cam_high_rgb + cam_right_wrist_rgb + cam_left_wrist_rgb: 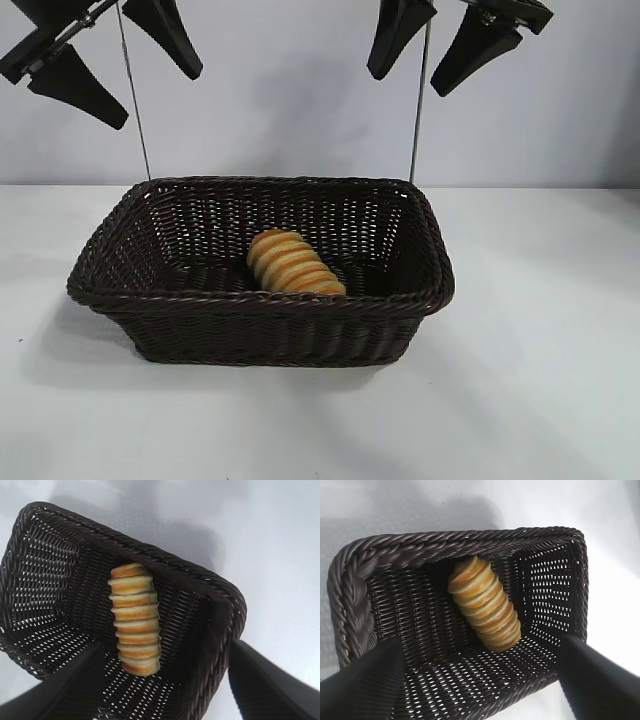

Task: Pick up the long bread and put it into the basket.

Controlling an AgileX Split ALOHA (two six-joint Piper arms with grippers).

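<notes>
The long bread (292,262), golden-yellow with orange-brown spiral ridges, lies slanted on the floor of the dark brown wicker basket (260,335), near its front wall. High above the basket's back left corner my left gripper (160,97) hangs open and empty. My right gripper (406,84) hangs just as high above the back right corner, also open with nothing between its fingers. The left wrist view has the bread (485,605) far below the spread left gripper (479,642). The right wrist view shows the bread (135,620) inside the basket (165,562), far below the right gripper (166,646).
The basket stands mid-table on a white tabletop (540,380). Two thin metal rods (135,100) (420,100) rise behind the basket against a pale wall.
</notes>
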